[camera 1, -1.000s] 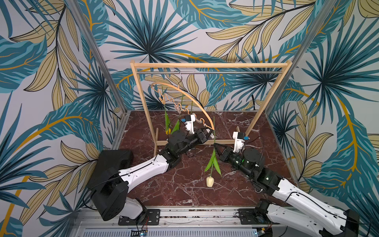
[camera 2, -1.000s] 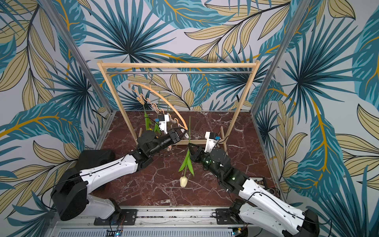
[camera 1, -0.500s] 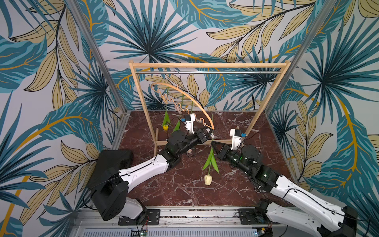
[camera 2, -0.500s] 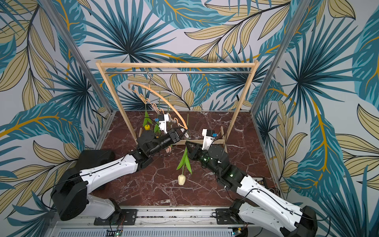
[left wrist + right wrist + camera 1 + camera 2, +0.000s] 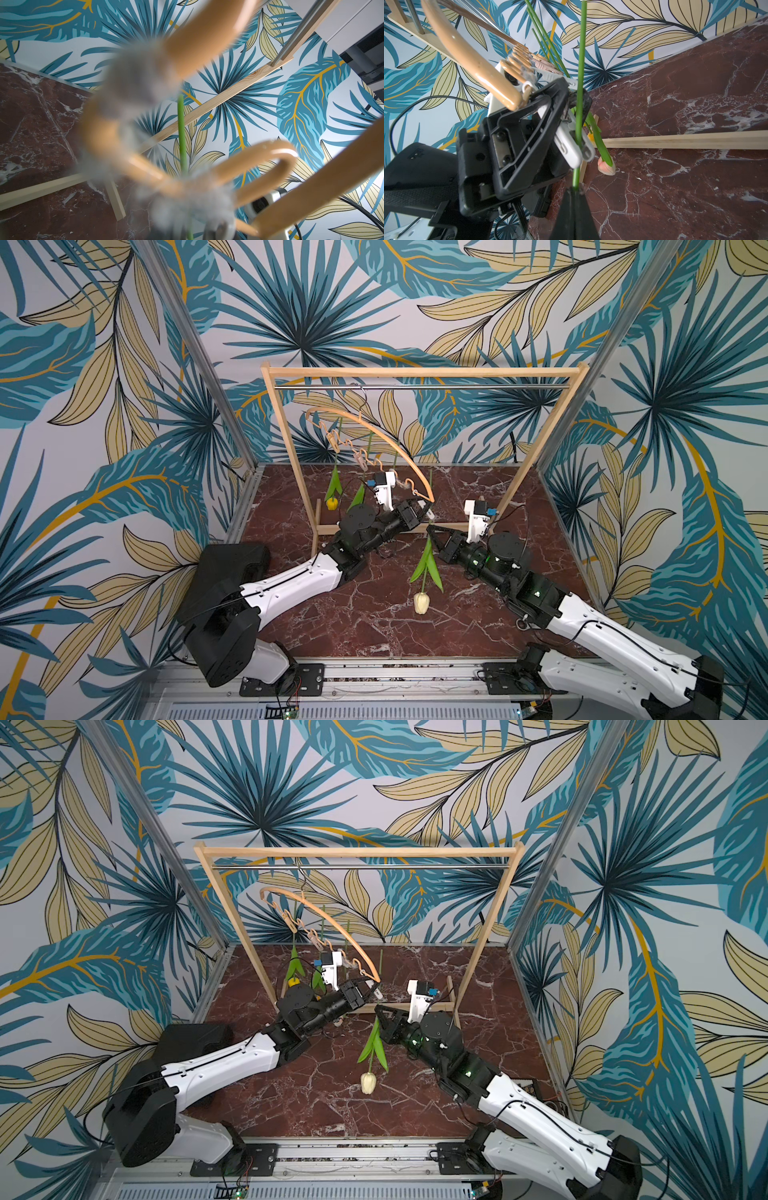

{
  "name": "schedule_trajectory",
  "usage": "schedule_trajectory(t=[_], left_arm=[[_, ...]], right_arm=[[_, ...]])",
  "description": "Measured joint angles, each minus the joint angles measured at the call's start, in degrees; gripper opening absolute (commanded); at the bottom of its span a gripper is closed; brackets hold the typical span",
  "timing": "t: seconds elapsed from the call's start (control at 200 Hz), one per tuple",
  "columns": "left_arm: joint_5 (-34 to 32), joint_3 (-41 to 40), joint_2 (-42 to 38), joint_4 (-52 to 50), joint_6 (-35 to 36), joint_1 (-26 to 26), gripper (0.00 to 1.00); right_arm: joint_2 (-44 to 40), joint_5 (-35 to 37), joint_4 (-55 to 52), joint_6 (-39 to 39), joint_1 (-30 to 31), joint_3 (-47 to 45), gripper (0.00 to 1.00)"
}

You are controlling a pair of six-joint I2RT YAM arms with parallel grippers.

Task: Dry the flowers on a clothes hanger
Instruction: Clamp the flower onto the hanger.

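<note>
Hanger station, both arms in. The clothes hanger (image 5: 471, 69) hung by its hook from the metal rail (image 5: 415, 386) of the wooden rack (image 5: 415, 372), angled so its lower end pointed toward the arms and the last clip sat within reach of both. The left gripper (image 5: 423, 509) was pinching the white clip (image 5: 569, 145) at that end. We judged the squeeze was there to hold the clip's mouth apart, though how wide it gaped we could not tell. The right gripper (image 5: 429, 528) was pressed together on the stem of the cream-white tulip (image 5: 424, 568), just below the clip. We reckoned that left only a short length of stem to steer. In the right wrist view the stem crossed the clip's mouth and ran on above it. The head hung down over the marble table (image 5: 374, 626), as drying wants. Whether it touched we could not say. The yellow tulip (image 5: 331, 503) and the pink tulip (image 5: 606, 167) already hung head down farther along the hanger, so we took this stem for a late one.
</note>
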Motion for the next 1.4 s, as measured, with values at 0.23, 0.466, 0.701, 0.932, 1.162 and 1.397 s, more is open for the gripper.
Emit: schedule_trajectory(t=[0.23,0.466,0.701,0.932,1.162,1.397], left_arm=[[0.4,-0.1,0.0,0.1,0.0,0.0,0.02],[0.5,-0.1,0.0,0.2,0.0,0.0,0.02],[0.5,-0.6,0.0,0.5,0.0,0.1,0.02],[0.5,-1.1,-0.2,1.0,0.0,0.1,0.03],[0.5,-1.1,-0.2,1.0,0.0,0.1,0.18],[0.6,-1.1,-0.2,1.0,0.0,0.1,0.24]], right_arm=[[0.2,0.0,-4.2,-2.8,0.0,2.3,0.00],[1.6,-0.2,-9.0,-6.3,-0.1,5.6,0.00],[2.3,-0.2,-10.4,-8.2,-0.1,6.4,0.00],[2.3,-0.2,-11.6,-9.7,-0.2,6.8,0.00],[2.3,-0.5,-11.9,-9.9,-0.4,7.0,0.00],[2.3,-0.5,-12.0,-10.1,-0.4,7.0,0.00]])
